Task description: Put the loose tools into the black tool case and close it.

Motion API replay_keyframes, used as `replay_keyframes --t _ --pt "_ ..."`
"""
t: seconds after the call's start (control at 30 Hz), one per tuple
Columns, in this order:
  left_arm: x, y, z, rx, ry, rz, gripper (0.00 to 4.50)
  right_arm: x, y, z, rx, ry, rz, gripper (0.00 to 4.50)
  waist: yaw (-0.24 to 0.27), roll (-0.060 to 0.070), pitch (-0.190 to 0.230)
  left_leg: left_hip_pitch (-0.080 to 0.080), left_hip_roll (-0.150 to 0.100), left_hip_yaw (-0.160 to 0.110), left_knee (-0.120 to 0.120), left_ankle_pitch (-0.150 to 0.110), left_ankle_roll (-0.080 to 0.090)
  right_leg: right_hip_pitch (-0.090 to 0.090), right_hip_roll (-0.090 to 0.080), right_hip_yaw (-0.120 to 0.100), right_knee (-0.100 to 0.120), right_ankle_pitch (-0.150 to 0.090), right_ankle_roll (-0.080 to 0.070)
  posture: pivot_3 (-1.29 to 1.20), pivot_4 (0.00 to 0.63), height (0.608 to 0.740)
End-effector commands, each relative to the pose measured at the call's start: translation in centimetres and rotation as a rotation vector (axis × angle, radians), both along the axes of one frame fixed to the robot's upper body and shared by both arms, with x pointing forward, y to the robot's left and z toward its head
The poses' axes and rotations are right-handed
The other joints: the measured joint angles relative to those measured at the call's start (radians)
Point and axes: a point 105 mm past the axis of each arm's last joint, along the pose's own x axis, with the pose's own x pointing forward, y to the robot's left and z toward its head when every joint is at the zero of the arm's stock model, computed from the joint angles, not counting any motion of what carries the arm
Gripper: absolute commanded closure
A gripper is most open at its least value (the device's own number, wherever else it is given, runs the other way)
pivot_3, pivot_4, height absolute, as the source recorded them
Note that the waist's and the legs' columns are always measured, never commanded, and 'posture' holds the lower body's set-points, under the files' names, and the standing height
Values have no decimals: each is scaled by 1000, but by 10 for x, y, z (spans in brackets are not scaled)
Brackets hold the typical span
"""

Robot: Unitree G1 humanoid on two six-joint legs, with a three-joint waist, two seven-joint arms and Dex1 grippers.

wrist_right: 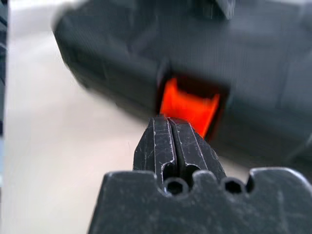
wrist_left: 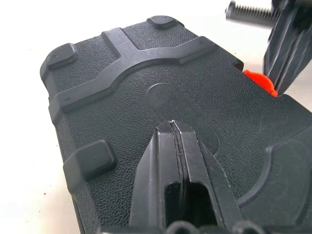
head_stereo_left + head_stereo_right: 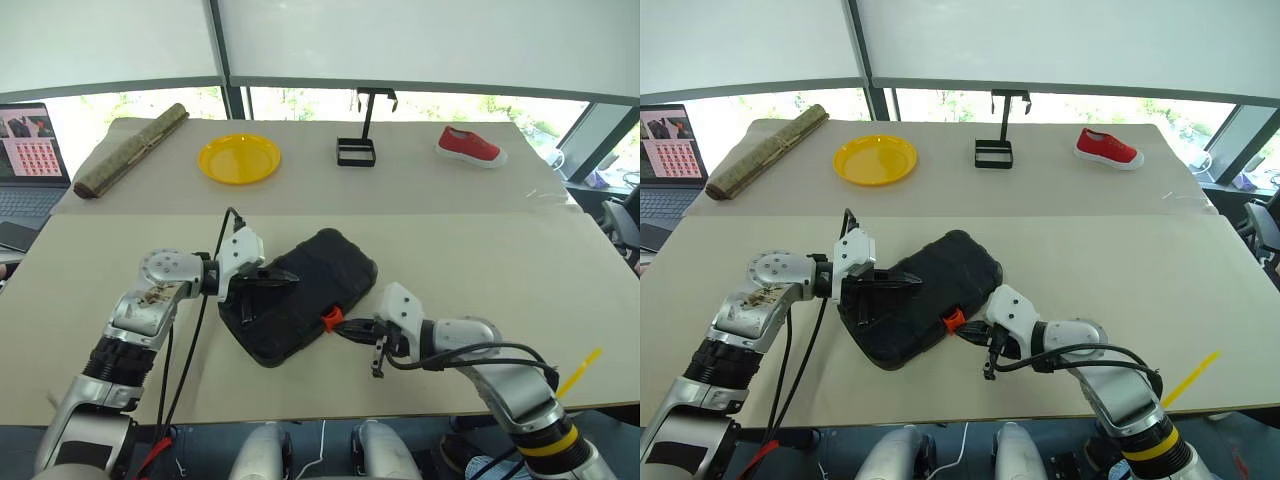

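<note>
Both grippers pinched closed, empty: left gripper (image 3: 283,276) on black tool case (image 3: 330,270), right gripper (image 3: 345,329) at orange latch (image 3: 331,319).

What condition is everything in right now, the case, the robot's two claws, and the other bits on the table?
Black tool case: shut, lying flat on the table.
Orange latch: on the case's front edge; fastened or not, cannot tell.
Left gripper: shut, resting on the case lid.
Right gripper: shut, tips at the latch.
Yellow plate: empty.
Red shoe: upright on its sole.
Laptop: open, screen lit.

Black pebbled tool case (image 3: 305,295) (orange latch (image 3: 331,319)), yellow plate (image 3: 239,158), red shoe (image 3: 470,146)
</note>
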Motion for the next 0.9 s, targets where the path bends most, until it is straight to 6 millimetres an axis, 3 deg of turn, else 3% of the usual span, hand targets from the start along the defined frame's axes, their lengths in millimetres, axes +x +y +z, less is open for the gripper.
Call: replay_keyframes --t 0.03,0.23,0.5,0.9 --pt "-8 5 -38 84 120 14 4467 6 0 12 20 -70 -9 4500 0 0 0 2 0 0 -1 0 0 2 0 0 -1 -1 0 0 150 740" --pt "-7 6 -39 91 117 16 4467 7 -9 -8 -68 -28 -12 4500 0 3 -3 3 0 0 0 0 0 3 0 0 0 -1 0 0 150 740" --pt "-6 7 -41 96 119 13 4467 1 -12 -13 -69 7 -12 4500 2 4 -3 3 1 0 -1 0 0 3 -1 0 0 -1 0 0 150 740" --pt "-6 14 -59 147 172 30 4467 13 2 -12 -13 -33 -30 4500 -1 6 -5 4 1 0 -1 0 0 3 0 0 0 -1 -1 0 150 740"
